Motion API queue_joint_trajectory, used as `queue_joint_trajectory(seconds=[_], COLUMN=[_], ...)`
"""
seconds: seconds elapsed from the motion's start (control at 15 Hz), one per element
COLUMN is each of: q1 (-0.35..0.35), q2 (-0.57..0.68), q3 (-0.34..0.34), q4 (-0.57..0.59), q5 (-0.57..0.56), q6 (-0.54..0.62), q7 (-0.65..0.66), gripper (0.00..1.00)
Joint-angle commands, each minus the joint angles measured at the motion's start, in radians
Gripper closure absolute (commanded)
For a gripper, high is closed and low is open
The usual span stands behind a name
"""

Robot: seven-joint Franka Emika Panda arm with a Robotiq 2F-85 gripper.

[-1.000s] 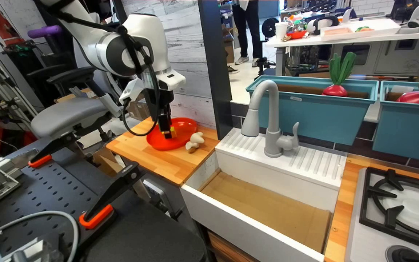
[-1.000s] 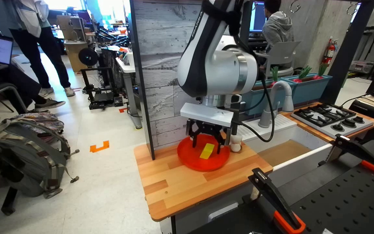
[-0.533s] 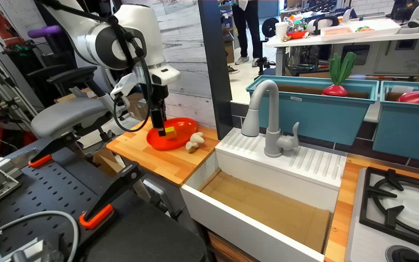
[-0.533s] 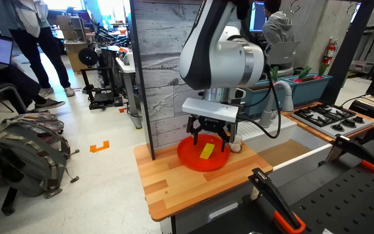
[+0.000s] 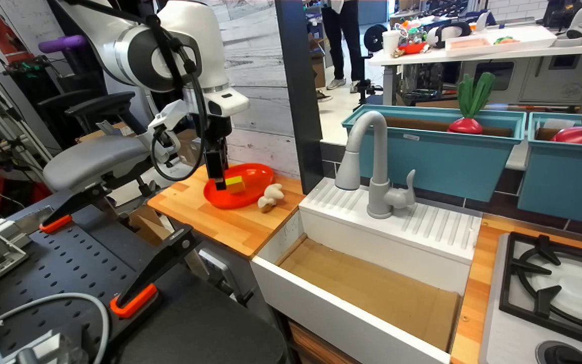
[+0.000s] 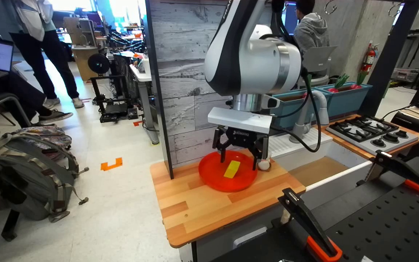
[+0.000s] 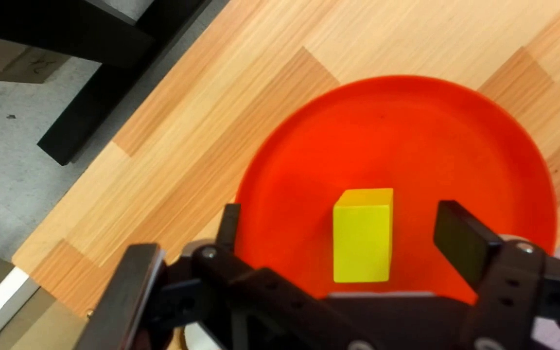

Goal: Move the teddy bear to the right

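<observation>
In the wrist view a block [image 7: 362,243] shows between the jaws, on the dish [image 7: 421,136] beneath them. In an exterior view the teddy bear [image 5: 272,194] sits on the tabletop [image 5: 235,232], right of the jaws, beside the dish, the sink [image 5: 341,323] farther right.

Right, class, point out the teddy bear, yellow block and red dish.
Teddy bear [image 5: 272,194]: in an exterior view, cream middle.
Yellow block [image 7: 361,240]: wrist view, larger visible face.
Red dish [image 7: 426,148]: wrist view, bare inside.
</observation>
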Motion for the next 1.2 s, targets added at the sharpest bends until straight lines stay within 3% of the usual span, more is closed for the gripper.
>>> queue_joint_trajectory(seconds=[0.0,0.67,0.73,0.8,1.13], q1=[-0.002,0.046,0.053,0.058,0.058], q2=[0.004,0.092,0.101,0.108,0.121], q3=[-0.01,-0.061,-0.064,-0.065,-0.058], q4=[0.025,0.139,0.148,0.157,0.177], q5=[-0.013,-0.051,-0.057,-0.061,-0.065], q6=[-0.056,-0.078,-0.074,-0.074,-0.069], q7=[0.003,0.067,0.067,0.067,0.058], gripper=[0.0,0.0,0.25,0.26,0.65])
